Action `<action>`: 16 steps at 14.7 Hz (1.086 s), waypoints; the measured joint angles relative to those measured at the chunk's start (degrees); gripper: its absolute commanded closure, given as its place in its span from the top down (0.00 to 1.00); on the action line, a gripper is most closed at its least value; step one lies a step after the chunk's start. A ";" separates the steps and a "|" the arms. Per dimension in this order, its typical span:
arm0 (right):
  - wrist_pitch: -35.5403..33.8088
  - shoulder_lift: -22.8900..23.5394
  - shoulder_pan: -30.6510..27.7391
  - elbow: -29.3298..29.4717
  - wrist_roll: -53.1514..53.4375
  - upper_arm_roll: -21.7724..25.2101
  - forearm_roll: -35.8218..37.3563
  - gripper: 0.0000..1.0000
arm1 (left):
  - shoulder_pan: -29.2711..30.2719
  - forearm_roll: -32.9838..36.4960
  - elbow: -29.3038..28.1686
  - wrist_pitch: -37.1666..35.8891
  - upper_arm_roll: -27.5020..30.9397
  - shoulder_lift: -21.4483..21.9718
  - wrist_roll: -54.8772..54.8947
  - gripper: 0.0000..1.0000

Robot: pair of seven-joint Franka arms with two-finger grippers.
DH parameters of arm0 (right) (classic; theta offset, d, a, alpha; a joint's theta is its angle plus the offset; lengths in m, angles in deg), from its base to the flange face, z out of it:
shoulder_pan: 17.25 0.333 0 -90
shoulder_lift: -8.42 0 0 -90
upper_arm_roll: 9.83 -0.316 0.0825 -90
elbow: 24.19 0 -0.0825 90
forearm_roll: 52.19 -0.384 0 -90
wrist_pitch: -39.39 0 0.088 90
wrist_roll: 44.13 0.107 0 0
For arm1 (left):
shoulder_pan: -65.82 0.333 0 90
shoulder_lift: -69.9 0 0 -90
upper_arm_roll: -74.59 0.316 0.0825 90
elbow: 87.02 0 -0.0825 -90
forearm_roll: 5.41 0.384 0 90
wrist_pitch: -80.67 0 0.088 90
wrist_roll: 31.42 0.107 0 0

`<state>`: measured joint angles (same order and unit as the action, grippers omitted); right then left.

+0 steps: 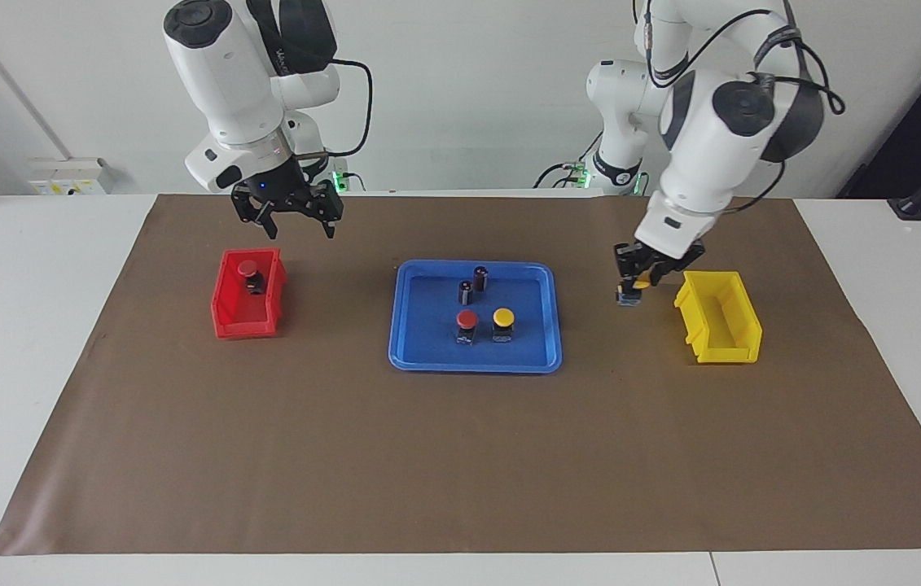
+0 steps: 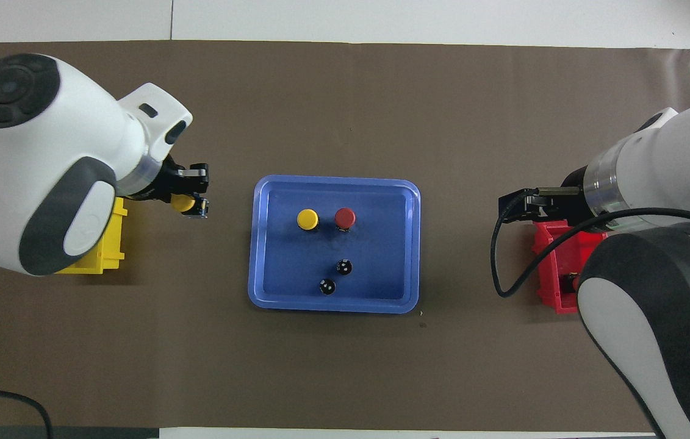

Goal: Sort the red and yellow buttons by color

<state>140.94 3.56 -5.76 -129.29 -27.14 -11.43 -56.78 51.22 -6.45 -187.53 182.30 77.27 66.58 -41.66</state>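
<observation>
My left gripper (image 1: pixel 635 286) is shut on a yellow button (image 1: pixel 641 286), held over the brown mat between the blue tray (image 1: pixel 419 358) and the yellow bin (image 1: pixel 721 317); it also shows in the overhead view (image 2: pixel 184 203). A red button (image 1: pixel 467 320) and a yellow button (image 1: pixel 503 318) stand side by side in the tray. Another red button (image 1: pixel 248 270) lies in the red bin (image 1: pixel 247 321). My right gripper (image 1: pixel 291 220) is open and empty, raised over the mat by the red bin's end away from the robots.
Two small dark cylinders with silvery tops (image 1: pixel 473 282) stand in the tray, nearer to the robots than the buttons. The brown mat (image 1: pixel 460 456) covers the table's middle; white table shows at both ends.
</observation>
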 measured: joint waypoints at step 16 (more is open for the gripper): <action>20.21 16.84 16.36 2.55 24.02 -0.07 3.84 0.99 | 14.32 2.87 -20.06 13.08 0.26 3.46 11.10 0.01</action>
<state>161.15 20.41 10.60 -126.74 -3.12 -11.51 -52.94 65.55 -3.58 -207.59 195.39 77.54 70.04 -30.55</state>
